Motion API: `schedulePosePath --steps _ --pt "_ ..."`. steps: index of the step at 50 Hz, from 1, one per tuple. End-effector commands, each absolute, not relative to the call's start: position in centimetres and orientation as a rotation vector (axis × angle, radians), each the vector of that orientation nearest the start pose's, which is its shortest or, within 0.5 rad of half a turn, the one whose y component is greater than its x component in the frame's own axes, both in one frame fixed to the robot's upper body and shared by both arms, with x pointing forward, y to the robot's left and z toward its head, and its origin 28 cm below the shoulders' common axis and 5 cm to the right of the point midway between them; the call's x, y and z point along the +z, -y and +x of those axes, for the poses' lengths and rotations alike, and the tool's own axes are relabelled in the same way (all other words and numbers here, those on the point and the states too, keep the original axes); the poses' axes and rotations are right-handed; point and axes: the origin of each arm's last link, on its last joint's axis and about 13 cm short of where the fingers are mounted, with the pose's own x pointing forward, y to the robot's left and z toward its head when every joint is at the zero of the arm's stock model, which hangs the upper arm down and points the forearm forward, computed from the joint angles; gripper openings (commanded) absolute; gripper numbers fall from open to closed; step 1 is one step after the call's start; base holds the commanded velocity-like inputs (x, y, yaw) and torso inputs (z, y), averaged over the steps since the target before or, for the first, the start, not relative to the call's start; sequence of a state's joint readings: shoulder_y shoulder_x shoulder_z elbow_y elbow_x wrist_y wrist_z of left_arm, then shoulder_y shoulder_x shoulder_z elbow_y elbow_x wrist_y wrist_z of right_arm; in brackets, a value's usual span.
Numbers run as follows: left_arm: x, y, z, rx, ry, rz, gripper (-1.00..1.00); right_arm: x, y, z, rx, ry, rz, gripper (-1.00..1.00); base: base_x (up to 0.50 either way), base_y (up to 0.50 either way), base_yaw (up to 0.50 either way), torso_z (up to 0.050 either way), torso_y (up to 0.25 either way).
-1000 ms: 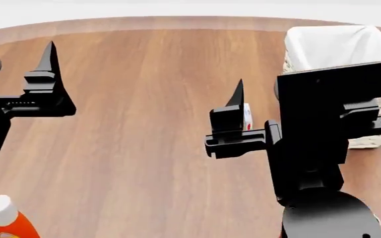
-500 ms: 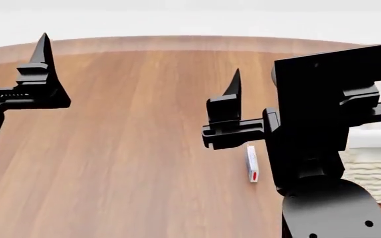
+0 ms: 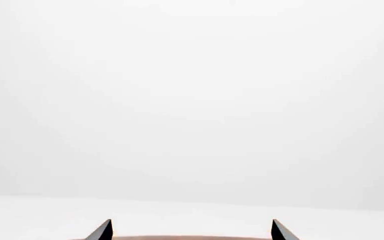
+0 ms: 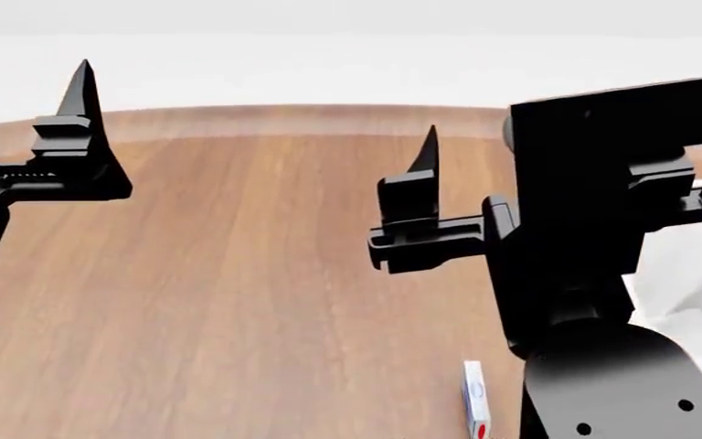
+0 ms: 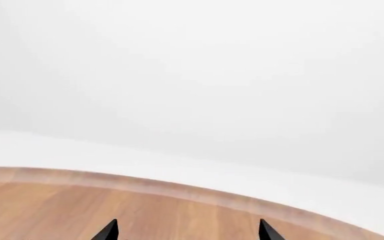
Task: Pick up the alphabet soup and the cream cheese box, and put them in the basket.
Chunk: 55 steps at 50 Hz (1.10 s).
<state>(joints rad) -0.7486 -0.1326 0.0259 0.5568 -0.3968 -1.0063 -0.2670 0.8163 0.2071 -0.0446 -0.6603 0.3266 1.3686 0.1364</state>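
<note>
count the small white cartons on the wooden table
1: a thin white carton with blue and red marks, at the head view's bottom edge beside the right arm. Others may be hidden behind the arms.

left gripper (image 3: 190, 231), right gripper (image 5: 186, 231), jaws apart, empty

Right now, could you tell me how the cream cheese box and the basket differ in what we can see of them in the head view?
The small thin white cream cheese box, with blue and red marks, stands on its narrow edge on the brown wooden table; the large basket shows only its white cloth liner. The box shows nearly whole, at the frame's bottom; the basket is largely hidden behind the right arm. Both are mostly white and sit at the right.
</note>
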Motion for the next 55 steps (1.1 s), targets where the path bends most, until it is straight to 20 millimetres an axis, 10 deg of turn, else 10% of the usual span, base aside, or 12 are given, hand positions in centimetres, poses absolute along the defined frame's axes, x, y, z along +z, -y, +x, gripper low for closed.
schedulePosePath --steps 1,22,31,55 --pt "24.4 -20.3 27.5 -0.050 0.271 -0.070 1.00 24.8 11.2 26.3 0.078 0.048 -0.091 1.00 0.00 0.00 0.00 0.000 0.000" --pt "24.4 -20.6 27.7 -0.042 0.271 -0.066 1.00 24.5 13.4 26.4 -0.076 -0.194 0.028 1.00 0.10 0.00 0.00 0.000 0.000" --pt "24.2 -20.8 27.9 -0.039 0.267 -0.074 1.00 25.4 12.2 21.7 0.016 -0.324 0.041 1.00 0.00 0.00 0.00 0.000 0.000" --pt "24.1 -21.1 28.4 -0.025 0.261 -0.079 1.00 23.1 13.3 18.1 0.069 -0.641 0.199 1.00 0.00 0.00 0.00 0.000 0.000"
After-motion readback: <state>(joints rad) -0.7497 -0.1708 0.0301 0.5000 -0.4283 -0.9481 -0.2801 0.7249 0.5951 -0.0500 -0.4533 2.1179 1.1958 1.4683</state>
